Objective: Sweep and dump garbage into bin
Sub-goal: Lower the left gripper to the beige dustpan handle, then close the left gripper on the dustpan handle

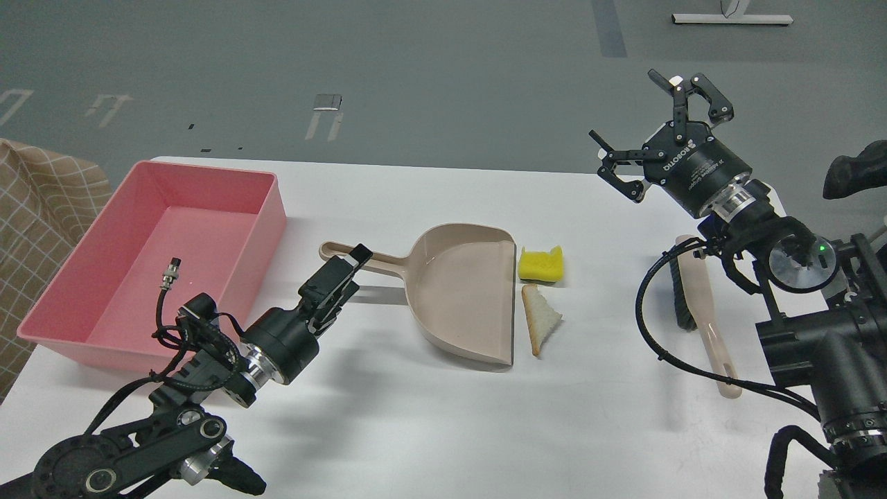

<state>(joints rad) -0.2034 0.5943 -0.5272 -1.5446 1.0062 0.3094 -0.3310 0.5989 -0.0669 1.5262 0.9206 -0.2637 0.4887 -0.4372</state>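
Note:
The yellow sponge chunk and the triangular bread slice lie on the white table just right of the beige dustpan's open mouth. The dustpan's handle points left. My left gripper is open and low over the table, at the end of that handle; I cannot tell whether it touches it. The pink bin stands empty at the far left. My right gripper is open and empty, raised above the table's far right.
A beige brush with black bristles lies on the table at the right, under my right arm. A checkered brown cloth sits beyond the table's left edge. The table's far edge runs behind the bin.

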